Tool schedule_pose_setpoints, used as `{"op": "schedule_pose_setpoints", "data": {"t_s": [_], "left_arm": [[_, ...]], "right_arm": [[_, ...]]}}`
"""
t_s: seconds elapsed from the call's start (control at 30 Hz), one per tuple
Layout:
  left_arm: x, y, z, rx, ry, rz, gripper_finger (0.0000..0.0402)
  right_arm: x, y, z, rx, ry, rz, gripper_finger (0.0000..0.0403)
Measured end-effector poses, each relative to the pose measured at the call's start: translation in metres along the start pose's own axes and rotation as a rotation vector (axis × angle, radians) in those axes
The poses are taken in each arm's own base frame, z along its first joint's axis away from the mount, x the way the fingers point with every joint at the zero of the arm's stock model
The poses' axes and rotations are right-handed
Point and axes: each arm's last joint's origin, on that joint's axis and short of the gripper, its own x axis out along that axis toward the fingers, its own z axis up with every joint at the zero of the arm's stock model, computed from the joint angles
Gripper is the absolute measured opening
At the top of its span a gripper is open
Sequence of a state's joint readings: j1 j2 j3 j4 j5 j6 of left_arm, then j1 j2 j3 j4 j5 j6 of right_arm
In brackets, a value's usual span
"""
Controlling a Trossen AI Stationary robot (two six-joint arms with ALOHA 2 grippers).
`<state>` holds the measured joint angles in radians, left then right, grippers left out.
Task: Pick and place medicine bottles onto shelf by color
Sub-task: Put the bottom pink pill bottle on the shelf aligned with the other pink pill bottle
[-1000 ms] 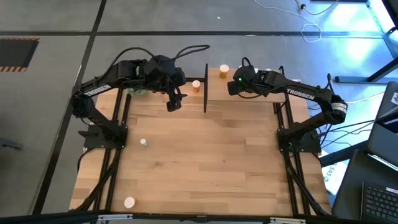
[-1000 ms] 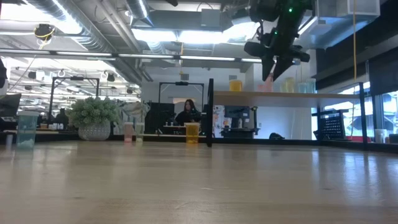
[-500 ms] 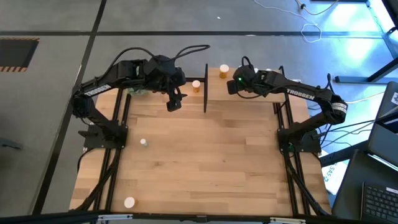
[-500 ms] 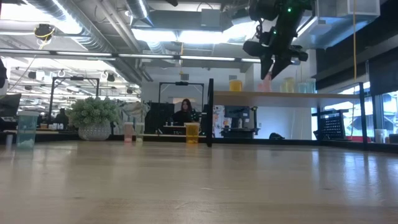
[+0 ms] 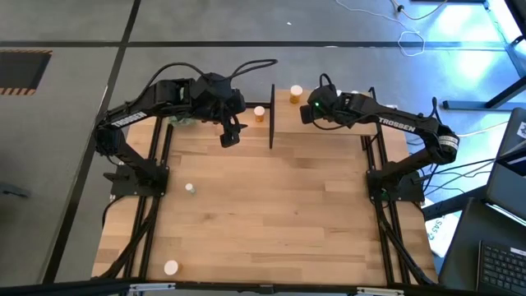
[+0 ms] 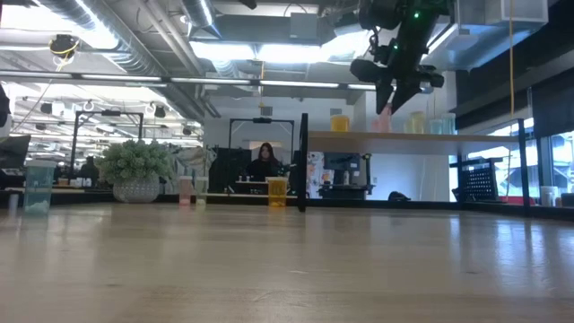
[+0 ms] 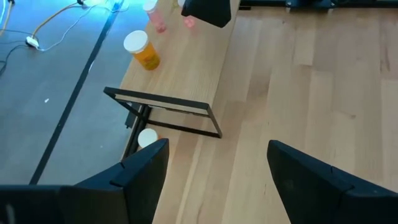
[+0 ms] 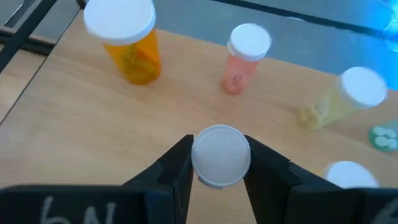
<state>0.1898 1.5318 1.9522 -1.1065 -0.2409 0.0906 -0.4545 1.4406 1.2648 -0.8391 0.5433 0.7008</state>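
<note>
My right gripper (image 5: pixel 309 111) is over the shelf (image 6: pixel 421 140) at the table's far edge, shut on a pink-red bottle (image 6: pixel 384 117) with a white cap (image 8: pixel 221 155). On the shelf board stand an orange bottle (image 8: pixel 127 46), a pink bottle (image 8: pixel 242 59) and a yellowish bottle (image 8: pixel 339 99). My left gripper (image 5: pixel 228 136) hangs open above the table, left of the shelf's black post (image 5: pixel 272 115). Another orange bottle (image 5: pixel 259 113) stands on the tabletop beside that post. My right gripper pinches the pink-red bottle between its two fingers (image 8: pixel 180 165) just below the white cap (image 8: pixel 221 168), coming from above and pointing down. The bottle is upright, its lower end (image 6: pixel 384 127) close over the shelf board. Whether it touches the board I cannot tell.
A small bottle (image 5: pixel 190 188) stands on the table's left half and a white-capped one (image 5: pixel 171 267) near the near edge. A fuzzy plant ball (image 6: pixel 136 166), a green bottle (image 6: pixel 39 184) and pink (image 6: pixel 185 190) and orange (image 6: pixel 276 190) bottles stand along the far edge.
</note>
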Motion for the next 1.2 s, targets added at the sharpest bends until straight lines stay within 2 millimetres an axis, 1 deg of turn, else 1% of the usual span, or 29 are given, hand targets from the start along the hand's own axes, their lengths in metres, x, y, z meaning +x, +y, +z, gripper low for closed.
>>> {"op": "schedule_pose_setpoints", "data": {"t_s": [0.27,0.5,0.63,0.87,1.1,1.2], "left_arm": [[0.0,0.0,0.0,0.0,0.0,0.0,0.0268],[0.0,0.0,0.0,0.0,0.0,0.0,0.0268],[0.0,0.0,0.0,0.0,0.0,0.0,0.0268],[0.0,0.0,0.0,0.0,0.0,0.0,0.0268],[0.0,0.0,0.0,0.001,0.002,0.0,0.0268],[0.0,0.0,0.0,0.001,0.002,0.0,0.0268]], "right_arm": [[0.0,0.001,0.0,0.024,0.014,0.017,0.0126],[0.0,0.001,-0.001,-0.006,0.03,0.034,0.0126],[0.0,0.001,-0.001,-0.051,0.029,0.041,0.0126],[0.002,-0.001,0.002,0.019,0.032,0.039,0.0126],[0.012,-0.001,-0.008,-0.015,0.038,0.032,0.0126],[0.013,-0.001,-0.009,-0.012,0.036,0.037,0.0126]]}}
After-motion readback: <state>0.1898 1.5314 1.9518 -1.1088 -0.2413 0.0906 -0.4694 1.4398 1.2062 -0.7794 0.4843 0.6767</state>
